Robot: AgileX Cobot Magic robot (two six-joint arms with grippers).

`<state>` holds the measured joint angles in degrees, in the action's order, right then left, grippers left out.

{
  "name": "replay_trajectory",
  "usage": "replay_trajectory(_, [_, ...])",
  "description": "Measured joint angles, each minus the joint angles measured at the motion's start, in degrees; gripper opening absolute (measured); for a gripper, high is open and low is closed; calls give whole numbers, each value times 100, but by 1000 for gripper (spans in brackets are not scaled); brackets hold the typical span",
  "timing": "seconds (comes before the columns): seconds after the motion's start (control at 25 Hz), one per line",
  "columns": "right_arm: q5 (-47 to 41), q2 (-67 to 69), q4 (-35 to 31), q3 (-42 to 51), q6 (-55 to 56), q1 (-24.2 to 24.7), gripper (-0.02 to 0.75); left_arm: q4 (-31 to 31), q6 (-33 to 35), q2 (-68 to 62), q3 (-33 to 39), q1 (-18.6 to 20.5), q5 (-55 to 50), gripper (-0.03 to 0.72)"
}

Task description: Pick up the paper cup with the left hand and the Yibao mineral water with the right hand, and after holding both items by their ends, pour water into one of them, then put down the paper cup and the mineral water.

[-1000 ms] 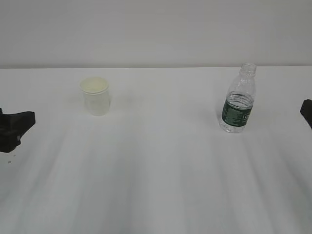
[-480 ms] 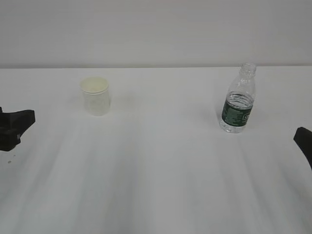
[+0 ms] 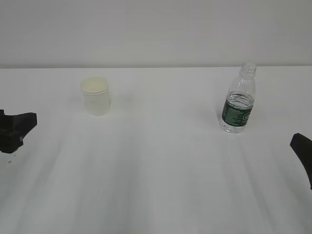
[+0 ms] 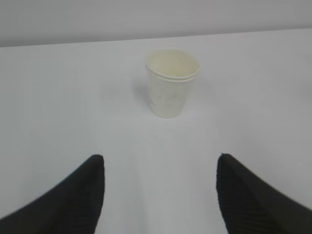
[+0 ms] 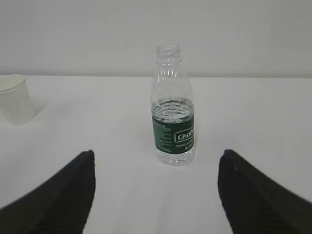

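My right hand [image 3: 303, 152] has dropped lower beside the Yibao mineral water [image 5: 172, 108], now centred ahead between its spread fingers [image 5: 253, 195]. Left hand [image 3: 14, 130] barely moved; the paper cup [image 4: 171, 83] stands ahead, fingers apart, nothing gripped yet.

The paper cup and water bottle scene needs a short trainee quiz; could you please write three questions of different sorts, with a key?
1. True or false: the Yibao mineral water stands upright with no cap on its neck.
2. Multiple choice: the left hand is A) shut on the paper cup; B) open, short of the cup and facing it; C) open above the bottle.
3. Fill in: in the exterior view the cup stands to the ____ of the bottle on the white table.

Key
1. True; the neck is open and some water fills the lower part.
2. B; the right hand is likewise open, short of the bottle.
3. Left.
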<state>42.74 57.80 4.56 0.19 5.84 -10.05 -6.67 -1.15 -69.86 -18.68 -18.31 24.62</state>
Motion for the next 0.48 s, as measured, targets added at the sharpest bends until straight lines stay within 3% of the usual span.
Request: replay_trajectory(0.48, [2160, 2413, 170, -19, 0, 0, 591, 85, 0, -540, 0, 0, 364, 510])
